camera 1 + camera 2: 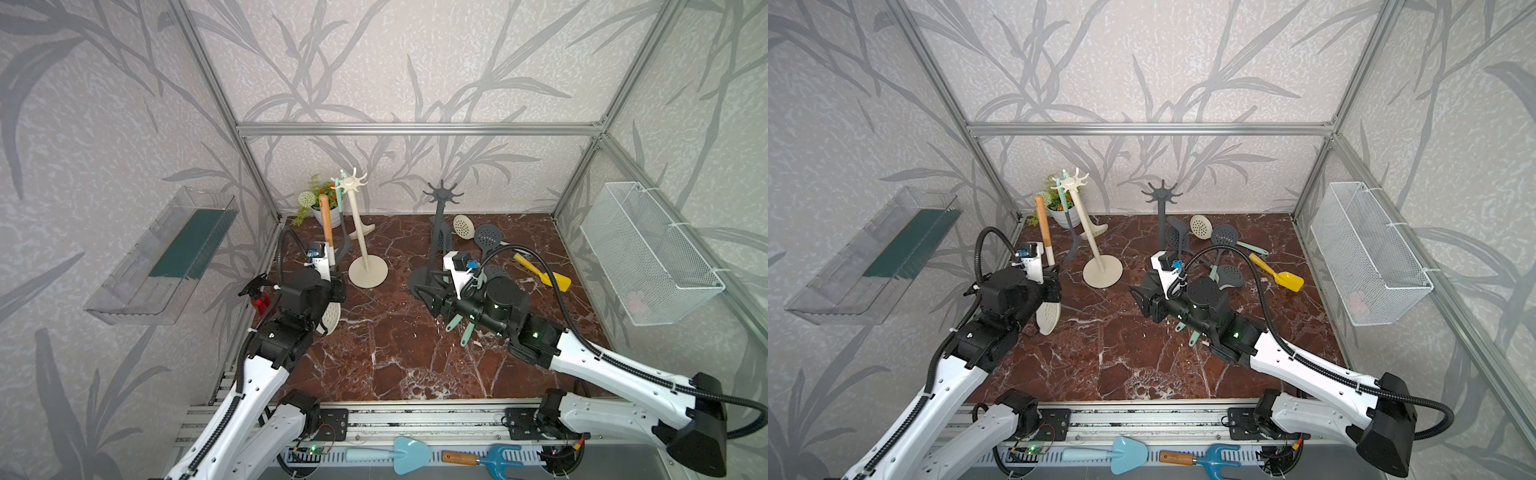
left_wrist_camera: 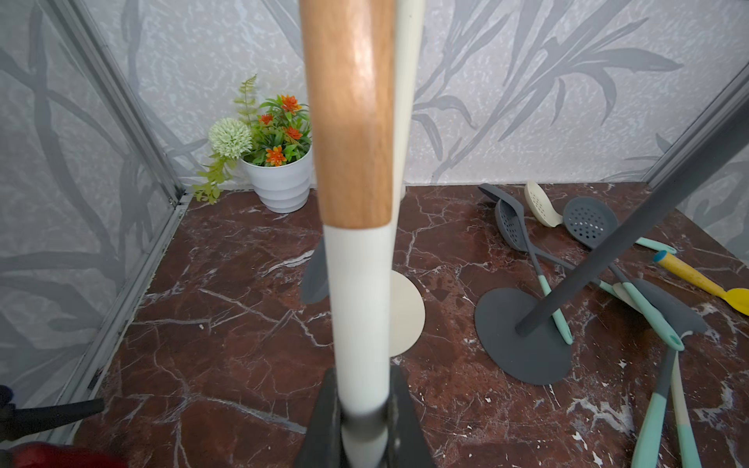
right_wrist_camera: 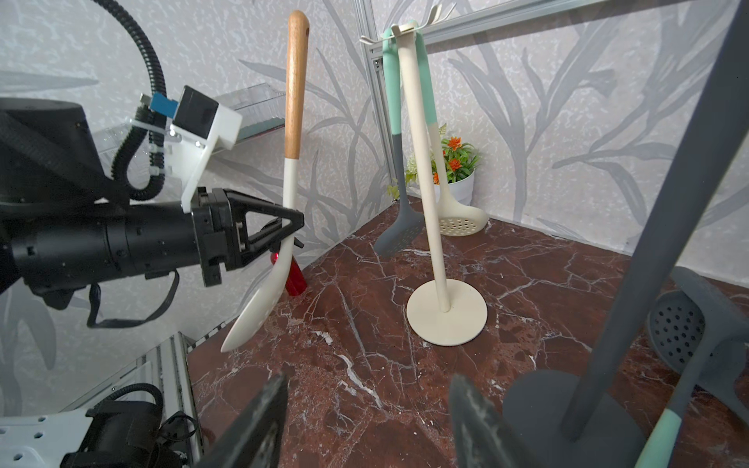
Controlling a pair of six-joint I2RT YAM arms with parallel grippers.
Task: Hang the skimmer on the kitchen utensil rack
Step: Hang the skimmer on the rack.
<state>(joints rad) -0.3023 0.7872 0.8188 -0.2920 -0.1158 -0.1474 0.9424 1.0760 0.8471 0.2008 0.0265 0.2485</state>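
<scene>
At the nine o'clock side of the table [image 1: 395, 332], my left gripper [image 3: 289, 233] clamps the skimmer [image 3: 294, 101] handle-up, ready to reach the hooks of the cream rack [image 3: 425, 162] at the back left, while my right gripper [image 3: 367, 409] stands wide and empty.

Bright even light, soft shadows; wrist-view foregrounds blurred, edges warped.

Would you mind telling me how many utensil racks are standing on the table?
2: the cream rack stands back left; the grey rack stands to its right. None appears hidden.
</scene>
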